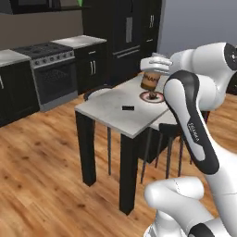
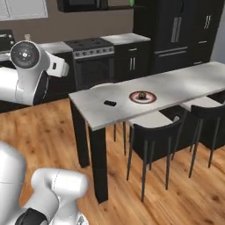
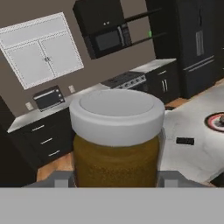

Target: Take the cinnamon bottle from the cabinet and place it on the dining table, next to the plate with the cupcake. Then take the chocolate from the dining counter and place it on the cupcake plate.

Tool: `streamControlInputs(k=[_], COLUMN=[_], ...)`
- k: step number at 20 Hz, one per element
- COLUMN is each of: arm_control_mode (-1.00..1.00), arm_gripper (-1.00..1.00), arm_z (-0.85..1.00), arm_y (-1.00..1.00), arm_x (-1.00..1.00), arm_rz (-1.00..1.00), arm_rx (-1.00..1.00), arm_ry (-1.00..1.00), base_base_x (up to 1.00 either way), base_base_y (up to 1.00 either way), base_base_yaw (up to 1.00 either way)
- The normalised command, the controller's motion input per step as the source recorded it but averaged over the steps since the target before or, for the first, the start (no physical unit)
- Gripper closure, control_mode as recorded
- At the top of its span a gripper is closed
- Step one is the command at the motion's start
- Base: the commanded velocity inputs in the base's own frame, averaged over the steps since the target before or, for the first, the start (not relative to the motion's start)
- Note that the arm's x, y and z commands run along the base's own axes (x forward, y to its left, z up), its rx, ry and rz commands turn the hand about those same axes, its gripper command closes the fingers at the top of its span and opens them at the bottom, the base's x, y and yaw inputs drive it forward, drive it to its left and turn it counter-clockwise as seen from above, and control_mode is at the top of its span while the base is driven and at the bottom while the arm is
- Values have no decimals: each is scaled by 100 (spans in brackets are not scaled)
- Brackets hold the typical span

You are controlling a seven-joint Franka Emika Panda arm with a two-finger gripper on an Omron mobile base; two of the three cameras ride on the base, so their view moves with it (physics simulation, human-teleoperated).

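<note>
Inspector: Gripper status?

Operator: I see the gripper (image 1: 155,69) clamped on the jar (image 1: 151,78), held in the air short of the table (image 1: 109,109).

Inspector: The rest?

Operator: Plate (image 2: 143,97) on the table; chocolate bar (image 2: 110,103) nearby, apart.

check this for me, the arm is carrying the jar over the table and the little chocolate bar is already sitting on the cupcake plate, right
Not quite. The chocolate bar lies on the bare table, apart from the plate, as the right base view shows. And the gripper carries the jar in front of the table, not yet over it.
</note>
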Motion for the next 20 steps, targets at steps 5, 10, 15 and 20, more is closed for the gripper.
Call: streamControlInputs(k=[5, 10, 15, 20], arm_control_mode=[100, 100, 100, 100], arm_gripper=[100, 100, 100, 100], arm_z=[0, 0, 0, 0], arm_y=[0, 0, 0, 0], arm_x=[0, 0, 0, 0], arm_rz=[0, 0, 0, 0], arm_rx=[0, 0, 0, 0], arm_ry=[0, 0, 0, 0], base_base_x=[7, 1, 0, 1], base_base_y=[-65, -61, -69, -63], base_base_yaw=[54, 54, 47, 32])
